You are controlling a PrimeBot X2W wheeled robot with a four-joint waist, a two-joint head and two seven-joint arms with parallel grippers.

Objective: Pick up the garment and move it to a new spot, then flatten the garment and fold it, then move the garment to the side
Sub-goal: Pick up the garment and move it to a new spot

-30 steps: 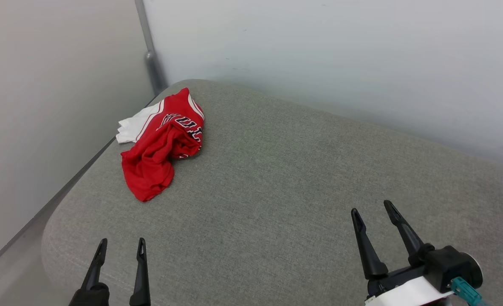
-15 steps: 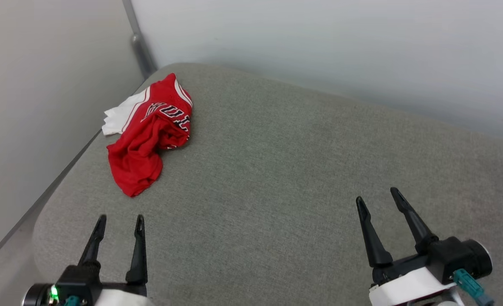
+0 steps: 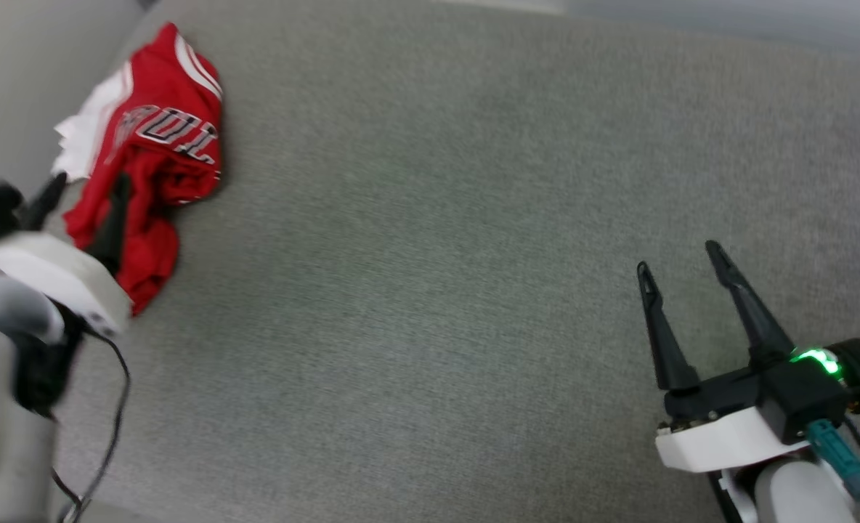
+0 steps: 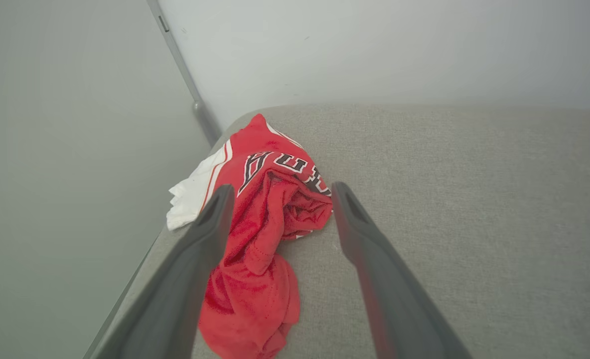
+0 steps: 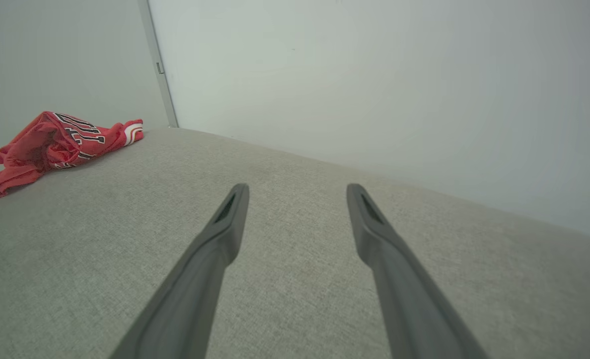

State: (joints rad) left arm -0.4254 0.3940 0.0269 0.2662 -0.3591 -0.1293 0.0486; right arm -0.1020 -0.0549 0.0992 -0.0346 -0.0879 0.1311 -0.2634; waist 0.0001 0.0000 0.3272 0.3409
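The garment (image 3: 155, 138) lies crumpled at the far left of a grey cushion (image 3: 430, 218). It is red, with a white sleeve on its outer side and black white-outlined letters on top. My left gripper (image 3: 85, 197) is open and its blurred fingers reach over the garment's near end. In the left wrist view the garment (image 4: 265, 229) shows between and beyond the spread fingers of the left gripper (image 4: 281, 190), and whether they touch it is unclear. My right gripper (image 3: 678, 257) stands open and empty at the lower right, far from the garment (image 5: 51, 144). The right gripper (image 5: 297, 188) points across bare cushion.
Pale walls (image 4: 374, 50) close the cushion in at the far side and the left. They meet at a corner with a metal strip (image 4: 185, 70) just behind the garment. The cushion's left edge (image 4: 140, 269) drops off beside the garment. Wide grey surface (image 5: 125, 239) stretches to the right.
The head camera has tipped down, shifting the whole picture. My left arm has reached forward, its fingers going from well short of the garment to over its near end. Both grippers stay open.
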